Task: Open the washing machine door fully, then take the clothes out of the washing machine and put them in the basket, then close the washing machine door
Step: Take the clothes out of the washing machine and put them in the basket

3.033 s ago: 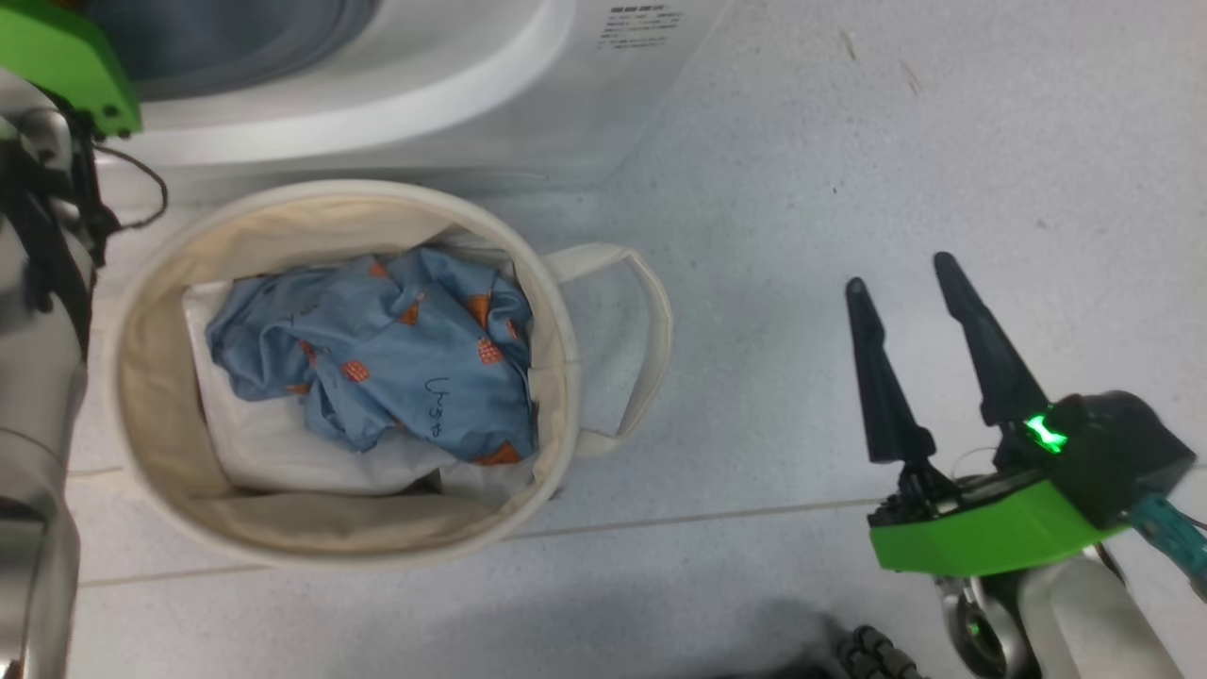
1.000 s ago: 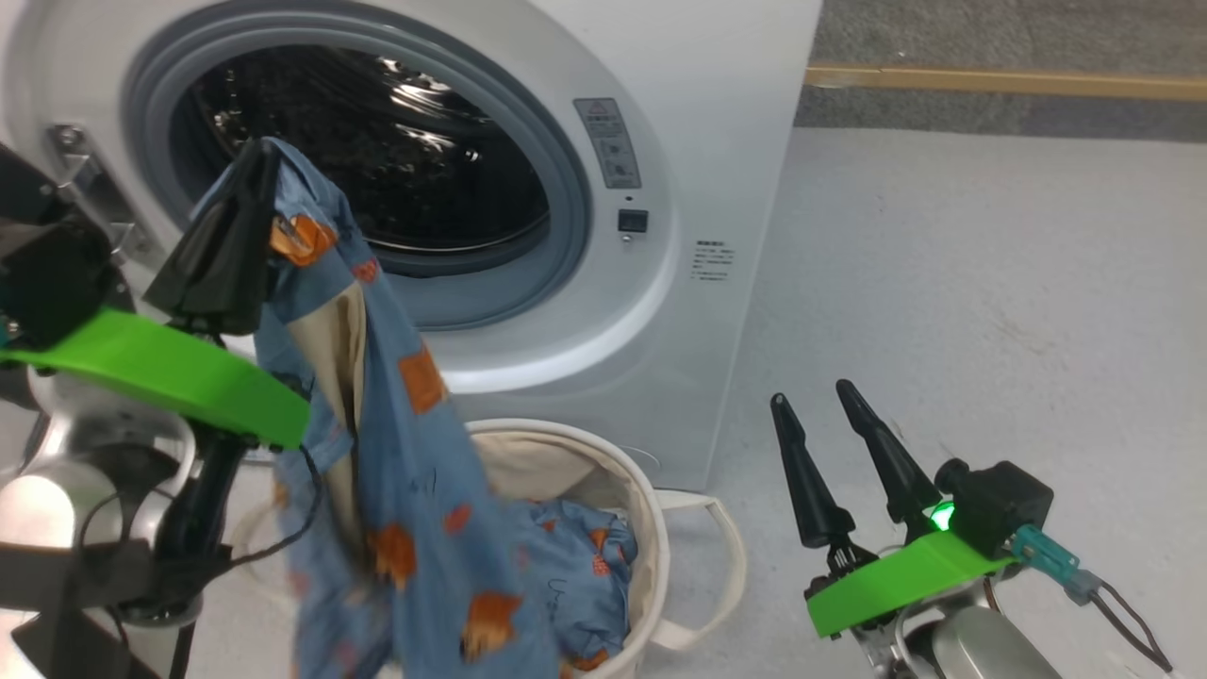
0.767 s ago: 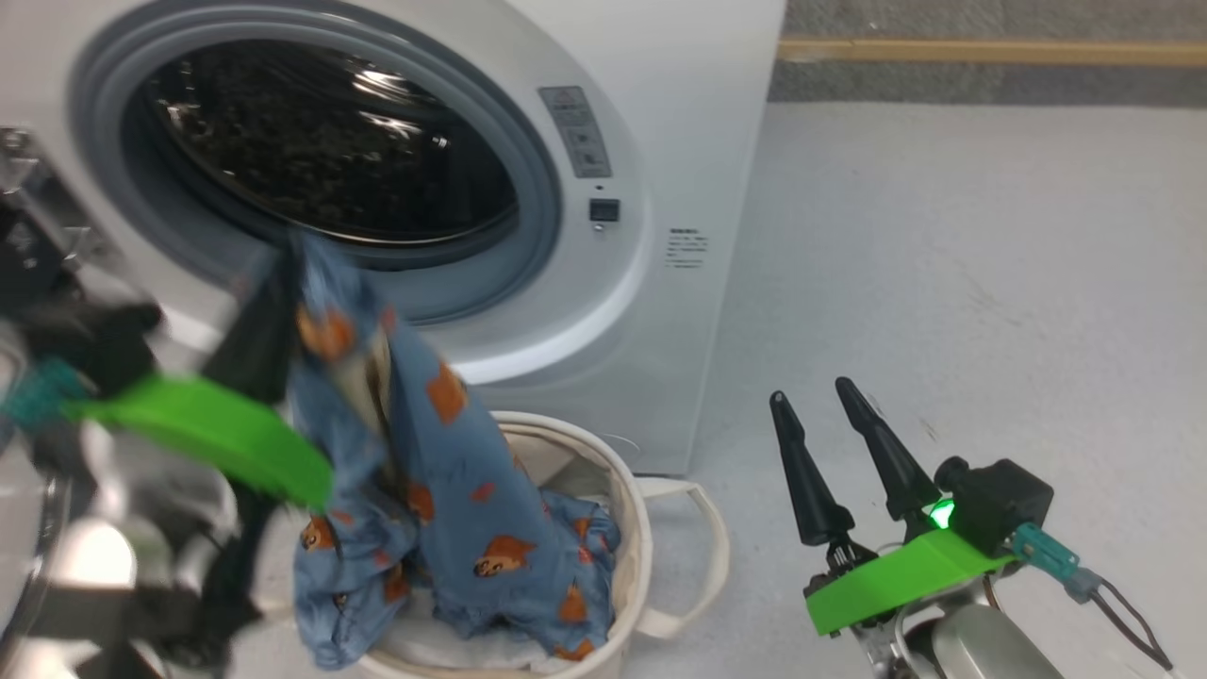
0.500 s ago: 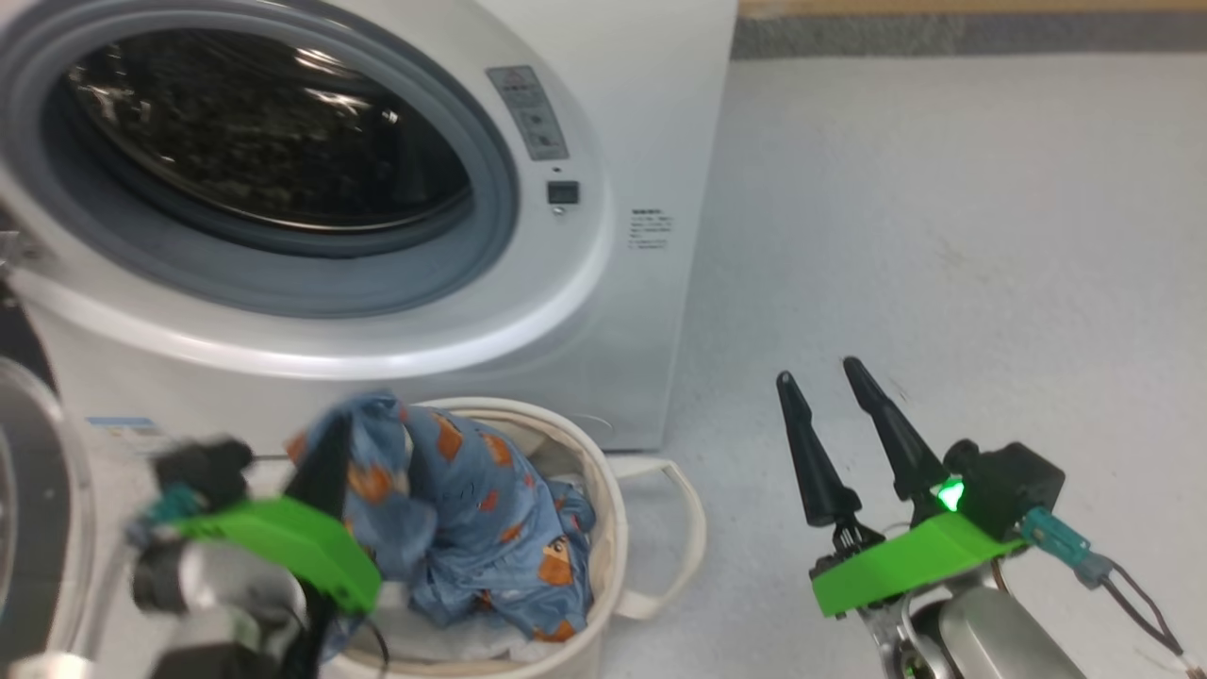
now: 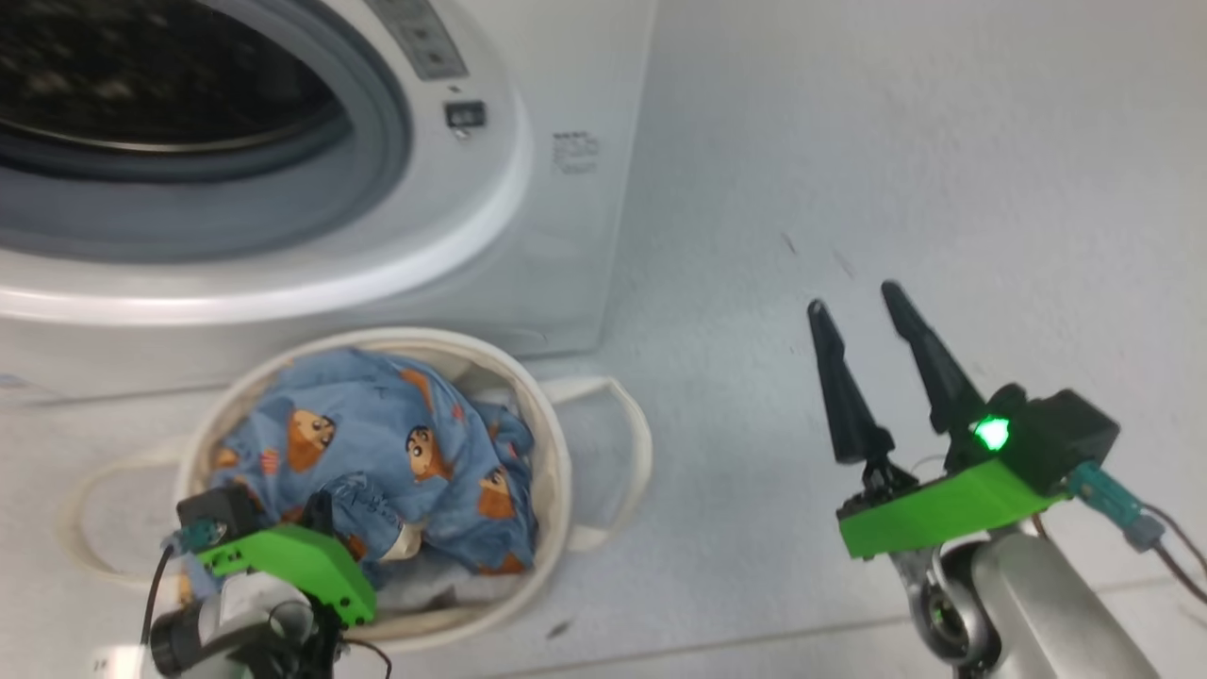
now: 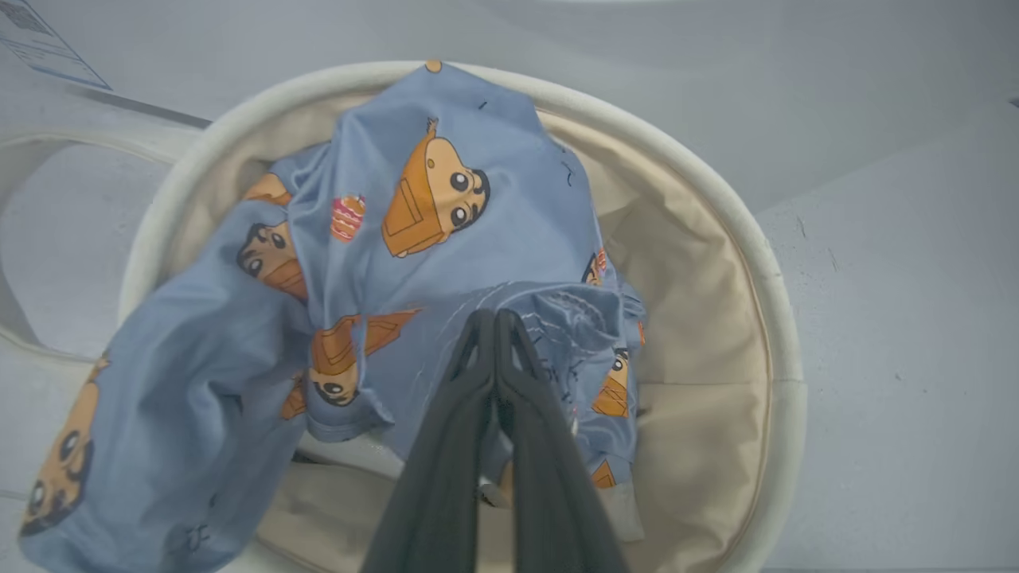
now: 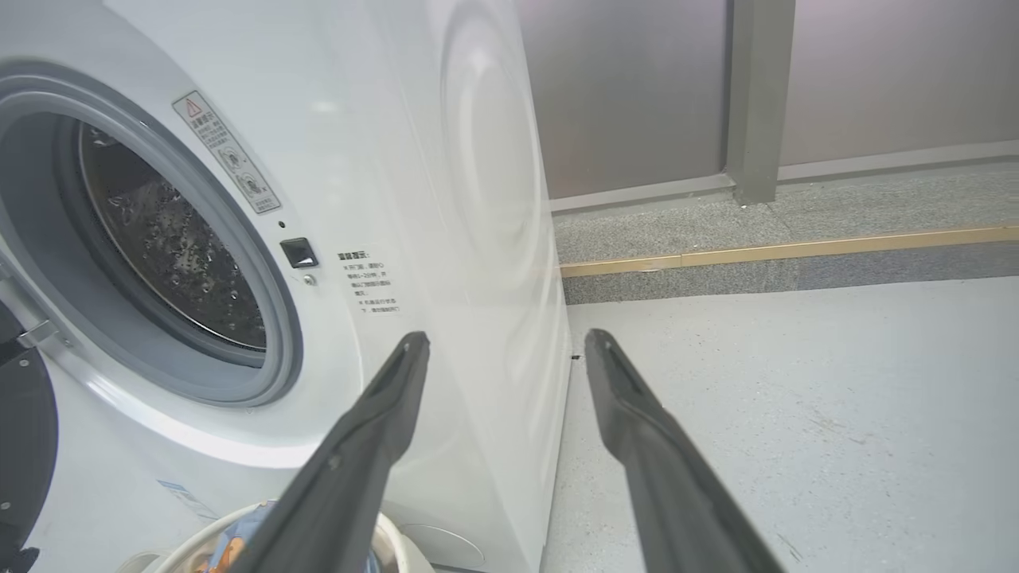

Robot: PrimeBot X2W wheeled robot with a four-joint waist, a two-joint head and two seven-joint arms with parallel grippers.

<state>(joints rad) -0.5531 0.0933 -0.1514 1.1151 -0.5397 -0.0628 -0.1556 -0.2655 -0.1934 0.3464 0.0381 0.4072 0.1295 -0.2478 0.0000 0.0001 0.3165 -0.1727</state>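
- left gripper: fingers pressed together, tips pinching a bunched fold of the clothes, low inside the basket
- the clothes: light-blue, cartoon-face print; heaped around and ahead of the fingertips, one part draped over the rim on the left of the left wrist view
- the basket: cream, on the floor, just in front of the washing machine
- right gripper: fingers spread, empty, above the floor, well apart from the basket
- the washing machine door: swung open, drum mouth uncovered
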